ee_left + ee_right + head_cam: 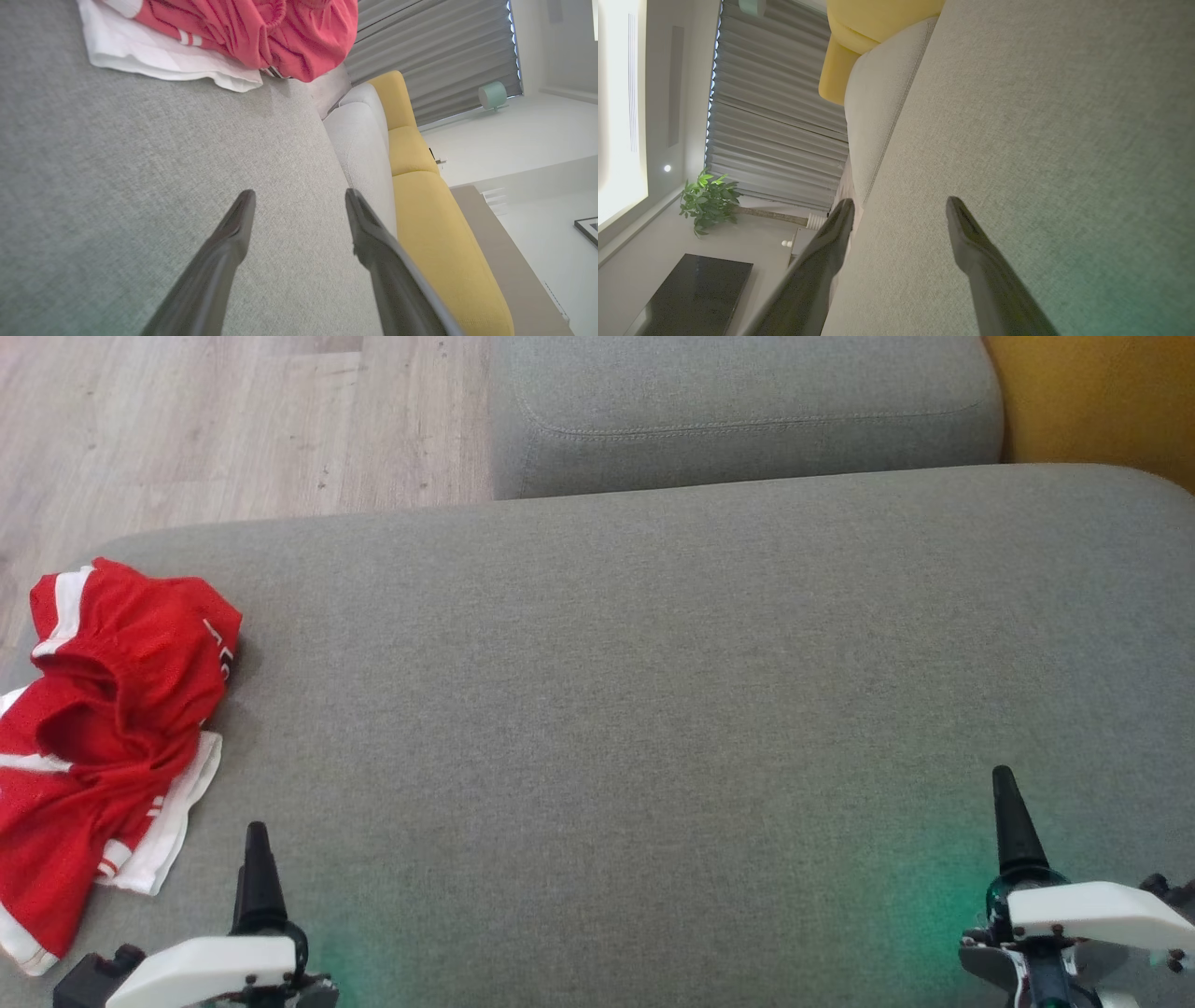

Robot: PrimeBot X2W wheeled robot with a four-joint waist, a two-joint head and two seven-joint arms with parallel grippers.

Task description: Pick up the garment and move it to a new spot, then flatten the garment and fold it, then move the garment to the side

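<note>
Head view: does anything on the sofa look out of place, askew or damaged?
Only the red garment: it lies crumpled in a heap at the left edge of the cushion, white fabric poking out beneath. No damage or spill. The left gripper and right gripper are open, clear of it.

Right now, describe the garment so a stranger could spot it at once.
Start at the big grey cushion before the robot. At its left edge, ahead and left of the left gripper, lies the garment in a crumpled heap. It is bright red with white stripes against plain grey fabric.
</note>
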